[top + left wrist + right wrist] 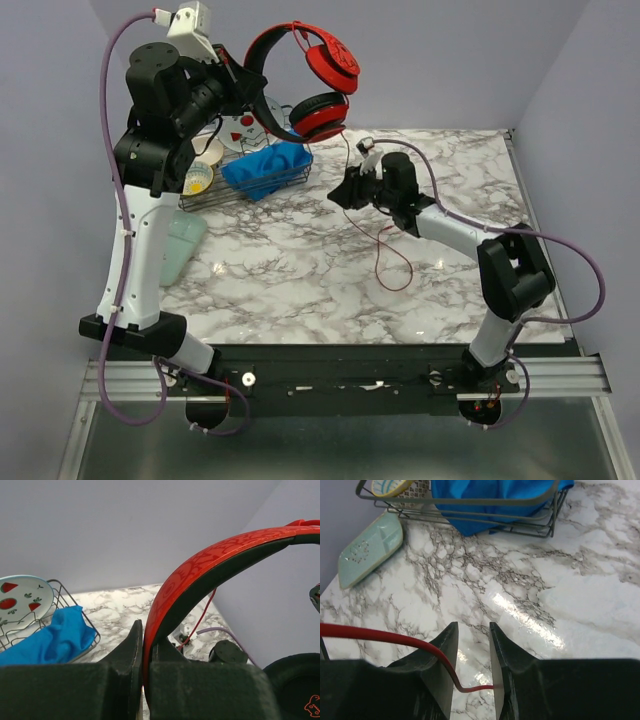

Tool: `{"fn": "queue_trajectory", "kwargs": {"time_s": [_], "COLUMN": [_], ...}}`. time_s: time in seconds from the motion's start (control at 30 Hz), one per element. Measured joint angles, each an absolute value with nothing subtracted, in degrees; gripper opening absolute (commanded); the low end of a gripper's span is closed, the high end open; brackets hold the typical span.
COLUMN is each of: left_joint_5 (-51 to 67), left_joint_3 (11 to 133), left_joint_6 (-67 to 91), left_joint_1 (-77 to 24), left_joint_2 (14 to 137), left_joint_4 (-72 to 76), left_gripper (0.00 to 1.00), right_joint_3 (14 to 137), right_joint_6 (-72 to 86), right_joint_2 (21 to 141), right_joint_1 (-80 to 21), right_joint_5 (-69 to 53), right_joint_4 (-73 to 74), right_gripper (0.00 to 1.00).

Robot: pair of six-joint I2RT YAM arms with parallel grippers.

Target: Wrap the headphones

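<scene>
The marble surface [300, 290] carries nothing of the task except the tail of the lead, because the headphones [318, 72] hang high over its far-left part, above a wire rack [215, 192]. The left claw [144, 641] is clamped tight on the red headband [210, 565] with no gap showing on either side, so the band's open end points toward the right arm and the two ear cups dangle one above the other. From the lower ear cup [320, 116] the thin red cable [380, 634] drops steeply down and a little rightward to the right claw [472, 626], which sits low over the middle of the surface. Past that claw the slack trails on toward the near edge in a loose loop. In the right wrist view the cable comes in from the left, crosses the left finger and dips into the gap. The jaws stand apart by more than the cable's thickness, so I judge it threaded through loosely, not pinched. The cable's long axis thus runs from the raised cup down to the right claw, plainly the nearer arm, and the winding probably depends on that span staying taut
</scene>
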State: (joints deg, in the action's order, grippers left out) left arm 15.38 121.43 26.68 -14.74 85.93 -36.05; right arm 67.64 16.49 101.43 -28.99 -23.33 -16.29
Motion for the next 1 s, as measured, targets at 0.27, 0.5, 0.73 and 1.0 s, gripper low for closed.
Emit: {"fn": "queue_trajectory", "kwargs": {"time_s": [0.27,0.5,0.73,1.0], "left_joint_5": [15.4,14.1,4.0,-9.5], "left_joint_3": [124.5,123.7,119.8,111.7], "left_joint_6": [29.1,33.1,32.4,21.4], "left_joint_1": [-11.9,-6.4,-0.6,-0.5], "left_joint_2": [86.9,89.1,92.6,95.0], "left_joint_4": [-35.6,-34.5,-29.7,-19.9], "left_gripper": [0.00,0.00,0.00,0.00], "right_joint_3": [65.3,68.2,72.8,80.4], "right_joint_6": [16.8,13.0,5.3,-4.3], "right_joint_2": [104.4,107.2,107.5,107.4], "right_joint_1": [-30.9,-36.4,-45.8,-55.4], "right_joint_5": [-21.9,-19.1,-13.6,-6.0], "right_joint_4": [-17.5,-13.4,-3.8,10.1], "right_gripper": [0.01,0.01,0.01,0.01]}}
